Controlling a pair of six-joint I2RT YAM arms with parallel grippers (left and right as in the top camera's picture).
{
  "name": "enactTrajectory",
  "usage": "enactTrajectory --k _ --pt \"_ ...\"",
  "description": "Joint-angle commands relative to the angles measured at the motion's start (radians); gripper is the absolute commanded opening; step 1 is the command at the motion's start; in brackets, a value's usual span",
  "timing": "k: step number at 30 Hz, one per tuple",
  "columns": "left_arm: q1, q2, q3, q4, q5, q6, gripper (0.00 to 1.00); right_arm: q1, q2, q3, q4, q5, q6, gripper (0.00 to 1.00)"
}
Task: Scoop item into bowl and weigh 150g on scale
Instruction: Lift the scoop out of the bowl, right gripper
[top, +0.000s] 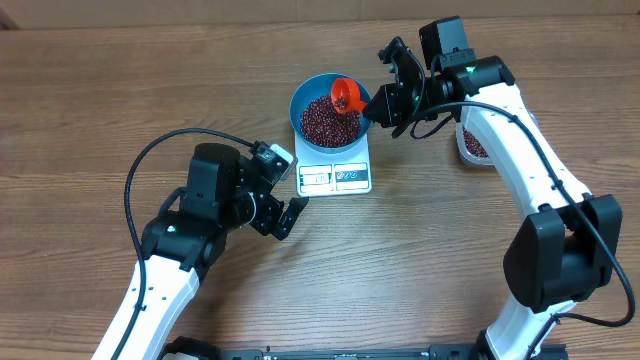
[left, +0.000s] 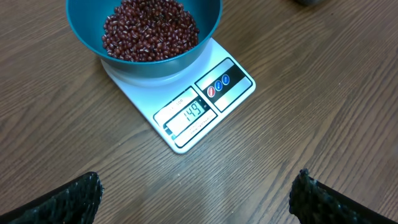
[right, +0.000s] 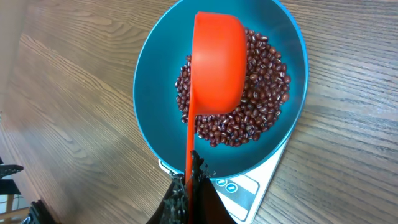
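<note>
Found the scale (top: 335, 177) near the middle of the table (top: 120, 80), with the bowl (top: 296, 100) on its rear part and the display edge at the front. Noted the beans (top: 325, 125) heaped in the bowl — and the scoop (top: 346, 95) above them, handle running right into the right gripper (top: 385, 105). Saw the left gripper (left: 196, 202) front-left of the scale, apart from it; spotted a container (top: 465, 148) further right, partly under the right arm.

Over bowl (top: 299, 104) blocked; front open
Orange scoop (top: 346, 95) in right gripper (top: 375, 106) hung over it; bare table (top: 420, 260) lay btwn scale (top: 335, 178) & left gripper (top: 287, 192).
</note>
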Motion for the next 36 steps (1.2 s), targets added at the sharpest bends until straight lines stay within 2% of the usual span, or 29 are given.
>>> enactTrajectory --k 1,21,36 --pt "0.005 0.005 -0.004 0.001 0.007 -0.014 1.00 0.005 -0.037 0.034 0.002 -0.001 0.000 0.04" --pt "0.005 0.005 -0.004 0.001 0.007 -0.014 1.00 0.003 -0.108 0.034 -0.009 0.000 -0.001 0.04" --pt "0.005 0.005 -0.004 0.001 0.007 -0.014 1.00 0.022 -0.121 0.034 -0.025 0.105 -0.001 0.04"
